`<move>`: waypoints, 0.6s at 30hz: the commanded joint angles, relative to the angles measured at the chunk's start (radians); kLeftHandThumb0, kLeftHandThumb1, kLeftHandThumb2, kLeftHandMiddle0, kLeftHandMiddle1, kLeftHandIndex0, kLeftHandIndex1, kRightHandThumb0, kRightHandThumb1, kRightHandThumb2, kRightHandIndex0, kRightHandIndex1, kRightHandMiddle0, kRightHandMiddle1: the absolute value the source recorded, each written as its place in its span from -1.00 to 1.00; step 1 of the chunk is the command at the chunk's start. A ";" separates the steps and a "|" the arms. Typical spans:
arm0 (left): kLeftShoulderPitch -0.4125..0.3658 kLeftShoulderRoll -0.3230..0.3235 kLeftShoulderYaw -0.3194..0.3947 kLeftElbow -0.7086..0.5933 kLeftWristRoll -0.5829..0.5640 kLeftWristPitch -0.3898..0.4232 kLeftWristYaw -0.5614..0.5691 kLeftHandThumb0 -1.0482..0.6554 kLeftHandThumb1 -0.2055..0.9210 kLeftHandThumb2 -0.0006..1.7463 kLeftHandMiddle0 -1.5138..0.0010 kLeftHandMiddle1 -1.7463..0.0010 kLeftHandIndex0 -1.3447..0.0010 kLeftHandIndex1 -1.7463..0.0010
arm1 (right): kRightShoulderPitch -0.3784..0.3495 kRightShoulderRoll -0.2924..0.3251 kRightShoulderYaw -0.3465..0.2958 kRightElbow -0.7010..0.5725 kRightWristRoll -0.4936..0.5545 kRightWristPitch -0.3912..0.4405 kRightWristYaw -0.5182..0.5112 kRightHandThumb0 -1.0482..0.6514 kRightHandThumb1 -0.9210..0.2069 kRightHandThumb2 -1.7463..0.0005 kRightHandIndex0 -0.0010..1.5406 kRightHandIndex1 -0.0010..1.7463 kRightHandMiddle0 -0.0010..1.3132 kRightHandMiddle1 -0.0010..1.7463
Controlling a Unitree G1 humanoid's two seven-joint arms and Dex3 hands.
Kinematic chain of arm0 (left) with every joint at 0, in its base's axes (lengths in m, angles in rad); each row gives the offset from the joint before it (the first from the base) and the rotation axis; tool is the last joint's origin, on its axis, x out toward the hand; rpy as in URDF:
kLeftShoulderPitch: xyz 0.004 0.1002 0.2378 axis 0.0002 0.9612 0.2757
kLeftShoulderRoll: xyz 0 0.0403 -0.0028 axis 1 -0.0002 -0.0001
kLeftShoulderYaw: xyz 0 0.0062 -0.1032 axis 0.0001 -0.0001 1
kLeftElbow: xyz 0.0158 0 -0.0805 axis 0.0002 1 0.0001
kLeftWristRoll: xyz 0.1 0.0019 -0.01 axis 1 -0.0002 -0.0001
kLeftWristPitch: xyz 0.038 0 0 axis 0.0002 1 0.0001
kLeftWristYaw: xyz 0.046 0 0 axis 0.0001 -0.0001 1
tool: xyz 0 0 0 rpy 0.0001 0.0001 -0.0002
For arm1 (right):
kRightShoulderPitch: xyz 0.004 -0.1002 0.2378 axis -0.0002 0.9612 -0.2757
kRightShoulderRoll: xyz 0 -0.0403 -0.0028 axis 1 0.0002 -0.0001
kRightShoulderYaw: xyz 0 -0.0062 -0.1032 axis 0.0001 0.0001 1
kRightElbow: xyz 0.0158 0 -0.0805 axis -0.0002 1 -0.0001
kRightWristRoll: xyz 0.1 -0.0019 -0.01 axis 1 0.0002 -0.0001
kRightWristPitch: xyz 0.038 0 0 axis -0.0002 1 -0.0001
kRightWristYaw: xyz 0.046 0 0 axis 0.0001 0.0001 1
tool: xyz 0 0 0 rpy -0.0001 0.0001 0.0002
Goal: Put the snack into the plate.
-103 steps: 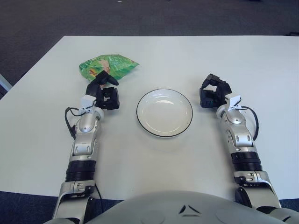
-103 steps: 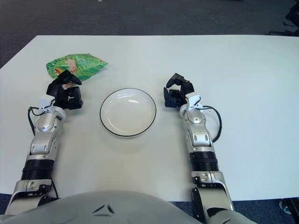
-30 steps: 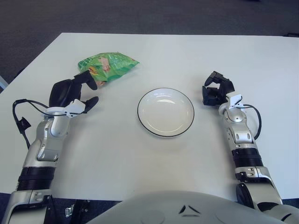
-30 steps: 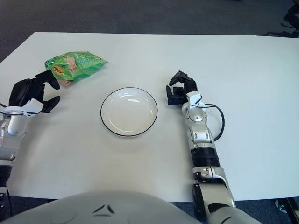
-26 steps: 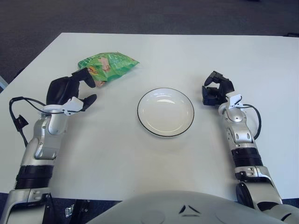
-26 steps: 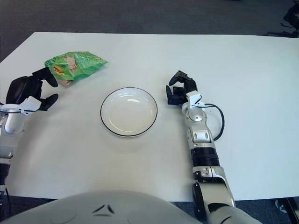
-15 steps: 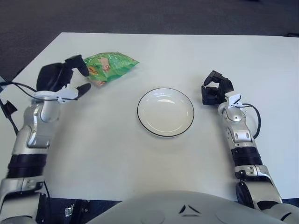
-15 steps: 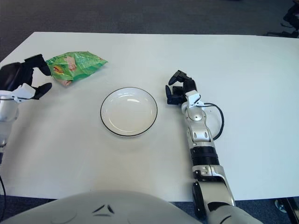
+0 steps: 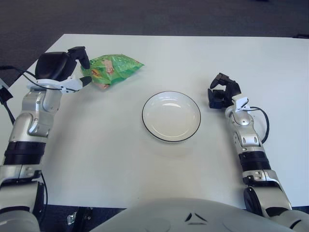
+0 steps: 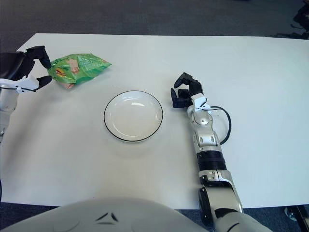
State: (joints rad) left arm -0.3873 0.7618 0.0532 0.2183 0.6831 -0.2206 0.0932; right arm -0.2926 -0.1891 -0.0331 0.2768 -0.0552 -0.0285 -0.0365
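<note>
Left eye view: left hand (image 9: 60,67), fingers spread, beside crinkly green snack (image 9: 112,68); round glossy plate (image 9: 171,116).

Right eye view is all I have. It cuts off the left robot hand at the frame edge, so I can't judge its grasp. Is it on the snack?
Observer: Not closed on it. The left eye view shows the whole left robot hand at the left end of the snack, with one finger above that end and one below.
Operator: Where does its forearm run?
Observer: The forearm runs from the hand down along the left edge of the table, well left of the plate.
</note>
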 commanded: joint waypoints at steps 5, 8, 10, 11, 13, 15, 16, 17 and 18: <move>-0.114 0.045 -0.075 0.083 0.084 -0.056 0.080 -0.38 -0.22 0.63 -0.79 -1.00 -0.02 -1.00 | 0.062 0.002 0.020 0.075 -0.012 0.028 0.037 -0.35 0.13 -0.56 0.74 1.00 -0.02 1.00; -0.159 0.056 -0.107 0.135 0.119 -0.070 0.109 -0.38 -0.22 0.63 -0.79 -1.00 -0.02 -1.00 | 0.064 0.003 0.017 0.077 -0.012 0.022 0.037 -0.35 0.13 -0.56 0.75 1.00 -0.02 1.00; -0.198 0.066 -0.134 0.180 0.152 -0.079 0.131 -0.38 -0.23 0.63 -0.79 -1.00 -0.02 -1.00 | 0.067 0.003 0.017 0.076 -0.013 0.021 0.035 -0.35 0.13 -0.56 0.75 1.00 -0.02 1.00; -0.225 0.072 -0.151 0.215 0.169 -0.084 0.140 -0.38 -0.23 0.63 -0.79 -1.00 -0.02 -1.00 | 0.068 0.004 0.017 0.074 -0.014 0.023 0.033 -0.35 0.13 -0.56 0.75 1.00 -0.02 1.00; -0.270 0.082 -0.179 0.272 0.193 -0.094 0.153 -0.38 -0.24 0.65 -0.79 -1.00 -0.03 -1.00 | 0.071 0.004 0.018 0.068 -0.016 0.026 0.032 -0.35 0.13 -0.56 0.74 1.00 -0.02 1.00; -0.301 0.088 -0.199 0.313 0.207 -0.102 0.165 -0.39 -0.25 0.65 -0.78 -1.00 -0.04 -1.00 | 0.074 0.003 0.018 0.062 -0.016 0.028 0.032 -0.35 0.13 -0.56 0.74 1.00 -0.02 1.00; -0.311 0.090 -0.207 0.325 0.210 -0.106 0.170 -0.39 -0.25 0.65 -0.78 -1.00 -0.04 -1.00 | 0.076 0.002 0.018 0.059 -0.016 0.028 0.033 -0.35 0.13 -0.56 0.74 1.00 -0.02 1.00; -0.324 0.092 -0.217 0.341 0.218 -0.110 0.182 -0.39 -0.26 0.66 -0.78 -1.00 -0.04 -1.00 | 0.077 0.001 0.019 0.059 -0.016 0.028 0.035 -0.35 0.13 -0.56 0.74 1.00 -0.02 1.00; -0.338 0.092 -0.228 0.358 0.226 -0.115 0.194 -0.39 -0.26 0.66 -0.78 -1.00 -0.04 -1.00 | 0.077 0.000 0.019 0.059 -0.016 0.029 0.037 -0.35 0.13 -0.56 0.74 1.00 -0.02 1.00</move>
State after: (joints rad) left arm -0.6705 0.8292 -0.1414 0.5254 0.8785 -0.3194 0.2502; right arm -0.2886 -0.1936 -0.0340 0.2892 -0.0561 -0.0539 -0.0231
